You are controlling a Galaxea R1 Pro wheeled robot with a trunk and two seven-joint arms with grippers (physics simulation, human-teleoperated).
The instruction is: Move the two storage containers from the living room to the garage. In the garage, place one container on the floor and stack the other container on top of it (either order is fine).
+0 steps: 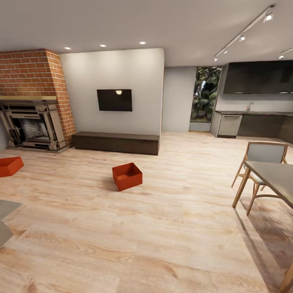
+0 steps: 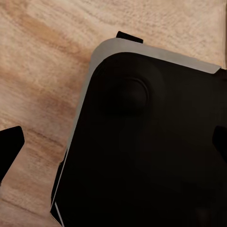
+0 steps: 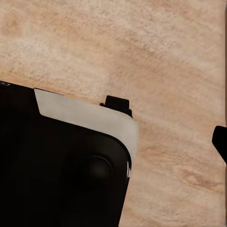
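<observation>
Two orange-red storage containers sit on the living room's wood floor (image 1: 162, 244): one (image 1: 127, 176) mid-room, another (image 1: 9, 166) by the brick fireplace (image 1: 34, 101). I cannot tell how open either tool is. Driving in carelessly could shove the nearer bin away.

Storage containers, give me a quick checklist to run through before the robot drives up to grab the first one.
1. Both containers located: ok. One storage container sits on the wood floor mid-room; the second container is at the head view's left edge, near the fireplace.
2. Containers upright and open side up: ok for the near one; cannot tell for the cropped one.
3. Path to the near container free: ok, bare planks lie between.
4. Dining table and chair kept clear: ok, both stand off to the right.
5. Grippers open and empty: cannot tell; the wrist views show the robot's dark base and only fingertip edges.
</observation>
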